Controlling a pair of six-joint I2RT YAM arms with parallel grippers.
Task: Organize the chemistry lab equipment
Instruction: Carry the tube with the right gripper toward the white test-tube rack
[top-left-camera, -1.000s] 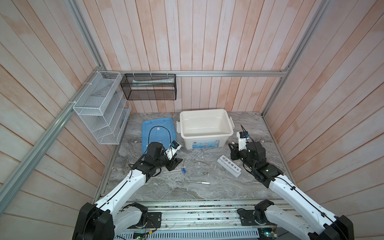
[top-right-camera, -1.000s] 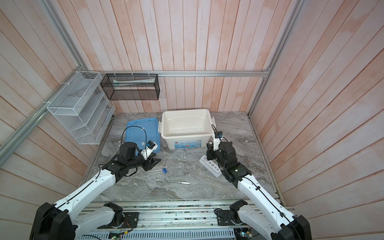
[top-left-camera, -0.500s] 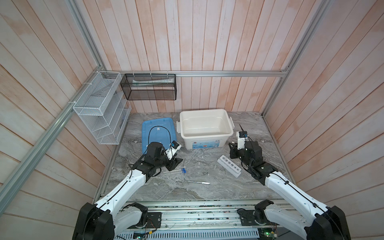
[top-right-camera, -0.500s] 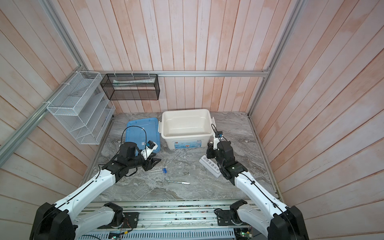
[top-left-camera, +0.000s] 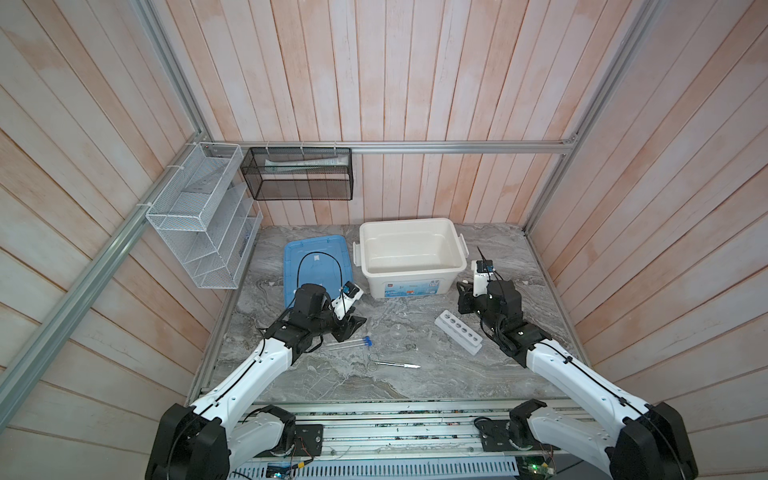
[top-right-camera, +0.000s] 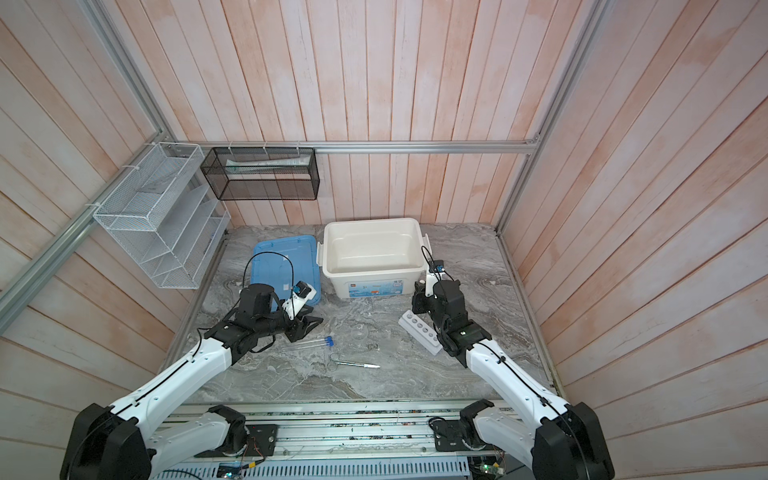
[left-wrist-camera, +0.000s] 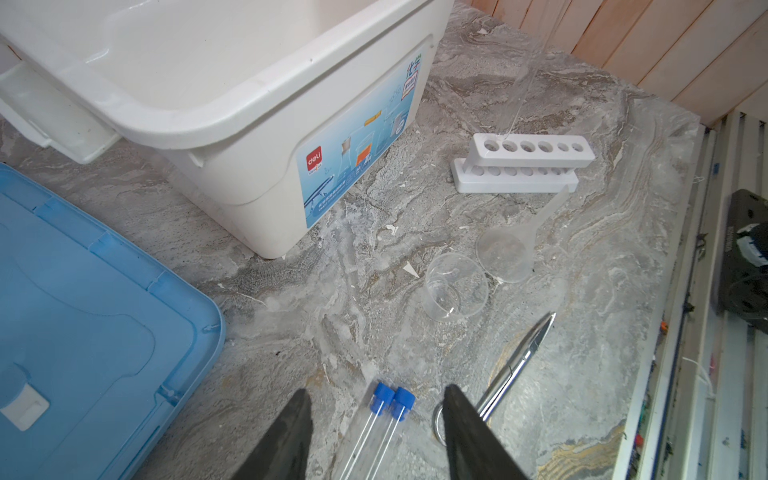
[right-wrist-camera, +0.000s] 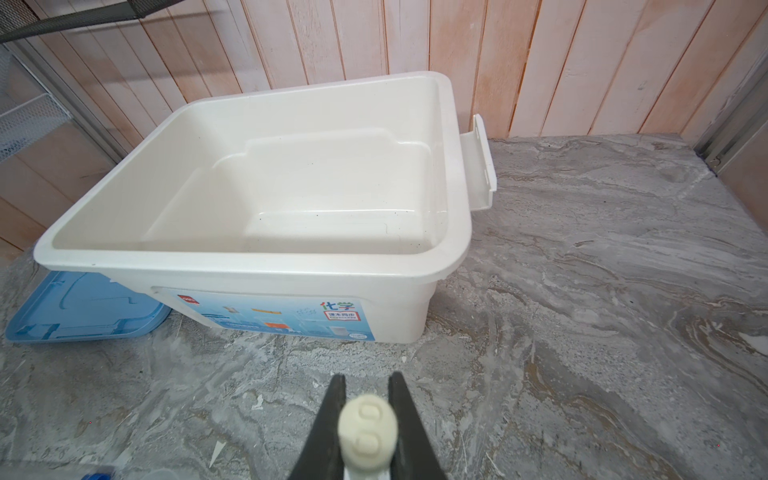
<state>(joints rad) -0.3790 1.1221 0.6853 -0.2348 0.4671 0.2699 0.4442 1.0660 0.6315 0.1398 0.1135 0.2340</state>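
The right hand (right-wrist-camera: 368, 384) pinches the white-capped tube (right-wrist-camera: 365, 432), likely light and brittle, near its cap; the left hand (left-wrist-camera: 378, 390) hangs open above blue-capped tubes (left-wrist-camera: 392, 405).

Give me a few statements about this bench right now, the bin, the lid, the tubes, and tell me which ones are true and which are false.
1. The white bin has nothing in it. True.
2. The blue lid is closed on the bin. False: it lies flat on the table beside the bin.
3. The right pincer is shut on a white-capped tube. True.
4. The two blue-capped tubes stand in the rack. False: they lie side by side on the table, by the open left pincer.
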